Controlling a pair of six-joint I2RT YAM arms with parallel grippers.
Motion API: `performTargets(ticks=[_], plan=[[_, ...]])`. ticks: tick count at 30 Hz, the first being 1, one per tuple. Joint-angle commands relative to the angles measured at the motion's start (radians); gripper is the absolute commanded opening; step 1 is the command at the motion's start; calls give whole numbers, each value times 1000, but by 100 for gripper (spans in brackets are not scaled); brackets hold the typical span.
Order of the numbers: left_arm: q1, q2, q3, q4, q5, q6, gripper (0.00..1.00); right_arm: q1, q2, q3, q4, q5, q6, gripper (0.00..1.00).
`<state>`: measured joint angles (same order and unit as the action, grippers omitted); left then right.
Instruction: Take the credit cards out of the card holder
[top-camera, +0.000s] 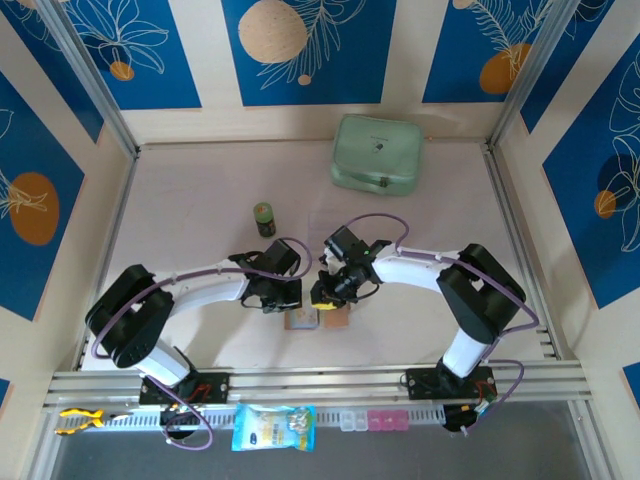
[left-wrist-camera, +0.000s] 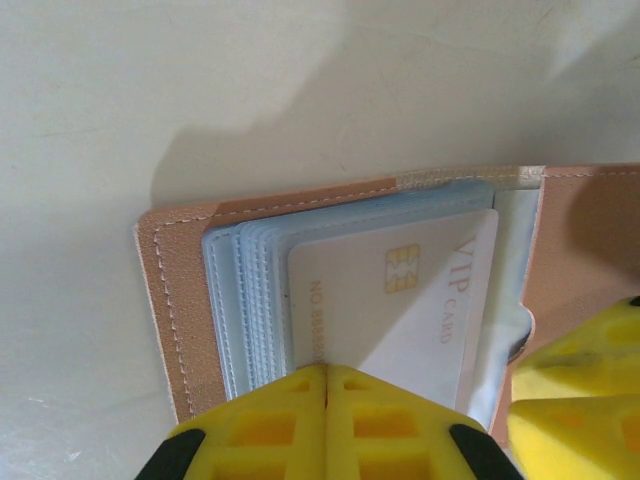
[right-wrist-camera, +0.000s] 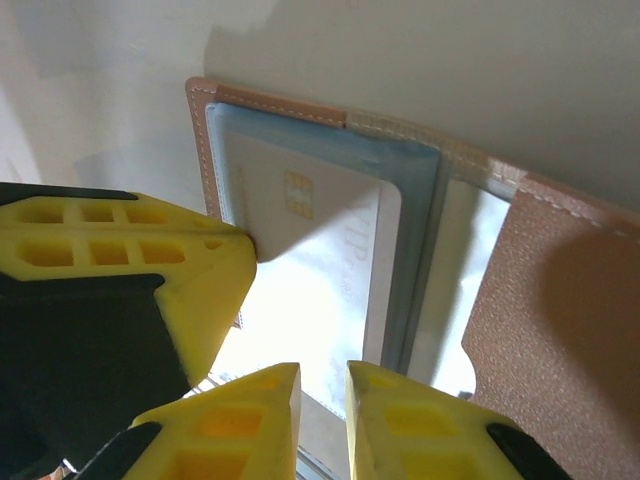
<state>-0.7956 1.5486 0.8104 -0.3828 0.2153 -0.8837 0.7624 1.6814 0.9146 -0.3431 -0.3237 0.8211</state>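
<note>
The card holder lies open on the table near the front edge, tan leather with pale blue sleeves. A white credit card with a gold chip and "VIP CARD" print lies face up on the sleeves, partly out of its pocket. My left gripper is shut, its tips resting on the card's near edge. My right gripper hovers over the same card, its fingers a narrow gap apart with nothing pinched. The tan right flap lies beside it. From above, both grippers crowd over the holder.
A mint-green case sits at the back and a small dark green jar stands mid-table. On the front rail lie a blue snack packet, small pink and clear boxes and a yellow toy. Walls enclose the table.
</note>
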Motion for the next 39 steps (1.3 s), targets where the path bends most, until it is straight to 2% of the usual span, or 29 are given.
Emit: performTargets(ticks=[1,10,20,32,39], plan=[[-9,11,-5,-53,-40,9,5,-4,20,-17,27,-40,9,19],[-8,7,-5,-58,-40,10,5,-6,51,-23,47,-31,14,18],[-9,-16,7,-77,-45,11,5,-6,60,-25,17,-1,2,24],[-7,-44,28,-101,-48,14,8,-6,12,-16,-31,38,-15,24],[-8,-74,35,-123,-63,15,10,-1,-48,-52,25,37,1,26]])
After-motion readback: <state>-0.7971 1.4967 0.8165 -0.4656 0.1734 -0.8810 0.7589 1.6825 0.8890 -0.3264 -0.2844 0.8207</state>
